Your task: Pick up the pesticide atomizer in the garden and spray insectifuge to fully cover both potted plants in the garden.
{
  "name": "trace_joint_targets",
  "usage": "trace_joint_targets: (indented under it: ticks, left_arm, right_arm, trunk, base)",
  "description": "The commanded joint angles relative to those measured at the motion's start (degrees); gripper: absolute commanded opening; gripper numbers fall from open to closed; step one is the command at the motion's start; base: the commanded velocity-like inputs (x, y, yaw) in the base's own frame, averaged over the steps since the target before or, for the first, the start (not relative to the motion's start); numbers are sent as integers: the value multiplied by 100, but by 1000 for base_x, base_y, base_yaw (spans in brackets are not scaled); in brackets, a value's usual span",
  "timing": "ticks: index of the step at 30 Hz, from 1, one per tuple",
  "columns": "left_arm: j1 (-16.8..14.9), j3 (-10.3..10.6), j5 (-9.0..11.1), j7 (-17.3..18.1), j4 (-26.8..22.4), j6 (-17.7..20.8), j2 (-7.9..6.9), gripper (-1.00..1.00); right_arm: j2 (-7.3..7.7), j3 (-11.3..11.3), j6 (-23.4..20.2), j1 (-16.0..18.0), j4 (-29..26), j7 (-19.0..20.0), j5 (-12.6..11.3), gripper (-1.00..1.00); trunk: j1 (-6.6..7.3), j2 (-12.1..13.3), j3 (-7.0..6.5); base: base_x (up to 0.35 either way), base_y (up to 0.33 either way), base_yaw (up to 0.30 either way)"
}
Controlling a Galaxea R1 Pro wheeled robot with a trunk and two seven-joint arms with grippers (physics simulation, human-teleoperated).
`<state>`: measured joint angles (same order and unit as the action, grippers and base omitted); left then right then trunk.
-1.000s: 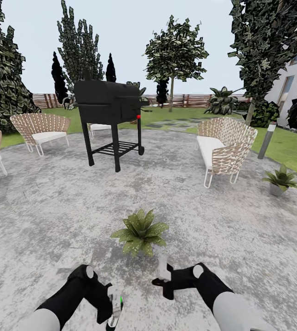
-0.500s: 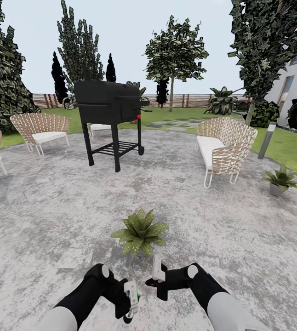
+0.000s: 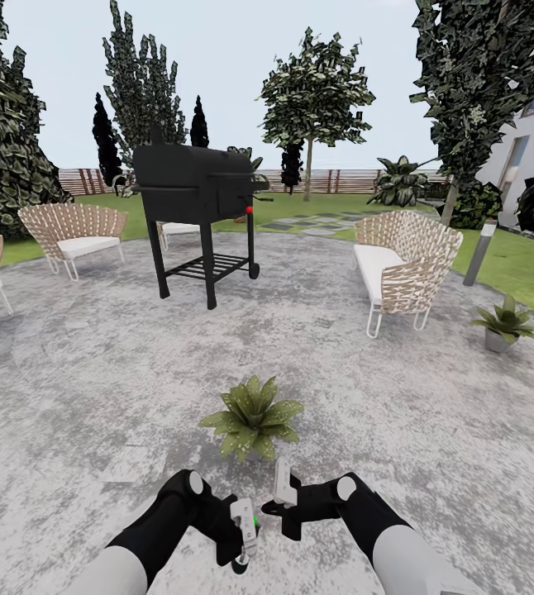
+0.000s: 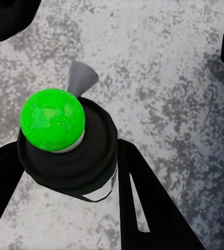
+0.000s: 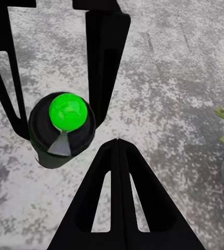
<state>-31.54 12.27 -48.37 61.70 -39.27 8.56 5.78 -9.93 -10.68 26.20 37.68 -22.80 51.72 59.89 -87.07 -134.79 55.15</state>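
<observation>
The left claw pinched the pesticide atomizer, held roughly upright above the near edge of the patio, its grey nozzle aimed to the right. Two potted plants: one just beyond the claws, one at the patio's right edge. The right claw was closed, holding nothing. Since half a second earlier, the left arm had edged slightly rightward.
</observation>
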Motion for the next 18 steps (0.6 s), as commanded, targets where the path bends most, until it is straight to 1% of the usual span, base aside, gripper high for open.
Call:
trace_joint_targets:
  ticks: [1,3,4,7,18]
  left_arm:
    - [-2,5,-6,27,-14,56,1,-100]
    - [-2,4,-3,-39,-18,52,9,-100]
    - [-2,4,0,-157,-16,47,37,-100]
    - [-2,1,2,-260,-9,42,64,-100]
    - [-2,-5,3,-290,-11,34,129,-100]
  right_arm:
    - [-7,-49,16,3,-6,31,40,-100]
    - [-7,-49,16,3,-5,31,40,-100]
    - [-7,-49,16,3,-5,31,40,-100]
    - [-7,-49,16,3,-3,31,40,-100]
    - [-7,-49,16,3,4,31,40,-100]
  trunk:
    - [1,-2,6]
    - [1,-2,6]
    - [1,-2,6]
    - [1,-2,6]
    - [1,-2,6]
  base:
    - [0,0,0]
    - [0,0,0]
    - [0,0,0]
    - [0,0,0]
    - [0,0,0]
